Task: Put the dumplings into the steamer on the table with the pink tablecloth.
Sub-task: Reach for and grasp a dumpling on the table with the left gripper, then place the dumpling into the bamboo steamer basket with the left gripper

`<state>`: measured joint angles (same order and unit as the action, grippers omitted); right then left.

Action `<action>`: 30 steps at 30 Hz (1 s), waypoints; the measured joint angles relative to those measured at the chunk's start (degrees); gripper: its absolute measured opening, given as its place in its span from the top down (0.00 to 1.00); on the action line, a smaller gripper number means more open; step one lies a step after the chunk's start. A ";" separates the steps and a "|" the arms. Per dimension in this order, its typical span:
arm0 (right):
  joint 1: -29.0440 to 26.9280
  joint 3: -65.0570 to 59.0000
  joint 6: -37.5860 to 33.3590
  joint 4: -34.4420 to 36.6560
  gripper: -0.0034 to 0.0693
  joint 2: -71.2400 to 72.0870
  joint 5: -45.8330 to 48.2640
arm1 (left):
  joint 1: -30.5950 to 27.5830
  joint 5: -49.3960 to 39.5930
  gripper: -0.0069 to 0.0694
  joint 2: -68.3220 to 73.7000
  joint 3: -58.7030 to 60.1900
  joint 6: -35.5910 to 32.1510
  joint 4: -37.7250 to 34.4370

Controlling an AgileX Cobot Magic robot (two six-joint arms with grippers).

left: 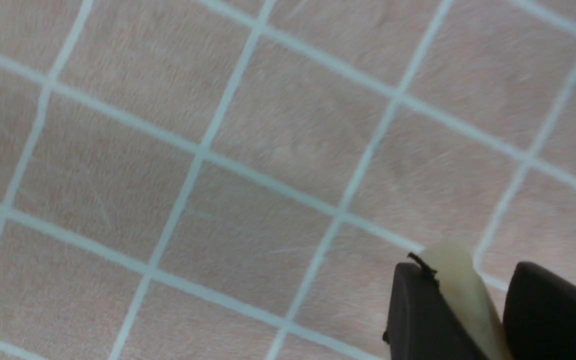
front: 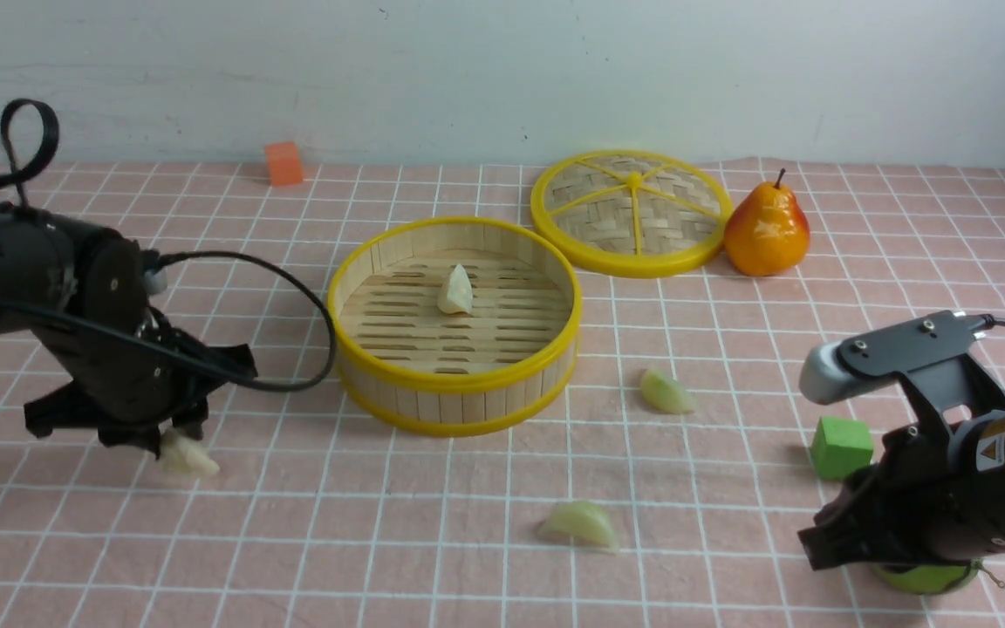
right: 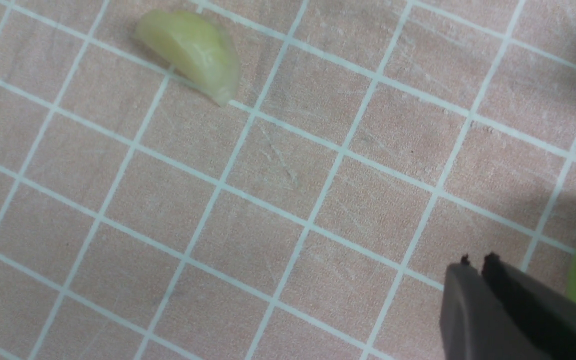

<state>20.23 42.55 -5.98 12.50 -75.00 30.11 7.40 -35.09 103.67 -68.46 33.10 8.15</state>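
**gridfan:** Left pincer (front: 173,443) was down on the pink tablecloth (front: 363,541), near left, jaws either side of the first dumpling (left: 455,285). One pad sat on it. The other did too, so it was clamped. Right pincer (right: 474,261) was pinched together on nothing, near right.

**bao_bot:** And the risk?

**gridfan:** I reckoned it had only the end of a slick little crescent, so a lift could've squirted it out. Also the steamer (front: 454,406) wall stood between it and the slats, mid-table, and the left arm's cable (front: 297,292) drooped right beside that rim. Low carry = bump or snag.

**bao_bot:** Other stuff?

**gridfan:** Second dumpling (front: 456,290) lay inside the steamer, third dumpling (front: 666,392) on the cloth just right of it, fourth dumpling (front: 581,523) nearer. Lid (front: 633,214) and pear (front: 767,231) far right, orange cube (front: 283,163) far left, green cube (front: 841,447) by the right arm. None blocked the route.
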 joint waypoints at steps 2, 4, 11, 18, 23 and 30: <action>0.00 0.00 0.00 0.00 0.89 -0.11 -0.41 | 1.10 -0.92 0.63 -1.61 -2.46 -3.16 -2.46; 0.00 0.00 0.00 0.00 0.89 -0.42 -0.70 | 2.70 -1.33 0.63 -2.74 -5.44 -7.34 -5.33; 0.00 0.00 0.00 0.62 0.87 -2.84 -0.97 | 12.15 -0.74 0.63 1.99 -20.31 -22.10 -13.82; 0.00 0.00 0.00 1.08 0.87 -2.89 -0.51 | 15.05 -2.38 0.63 15.81 -29.11 -25.42 -8.15; 0.00 0.00 0.00 1.14 0.87 -2.89 -0.51 | 15.05 -4.23 0.62 19.06 -30.79 -28.27 -7.08; 0.00 0.00 0.00 1.14 0.87 -2.89 -1.02 | 15.05 -4.86 0.35 19.21 -34.53 -30.39 -3.73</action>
<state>20.23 42.55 -5.98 13.64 -77.89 29.09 22.45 -39.95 122.88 -102.98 2.71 4.42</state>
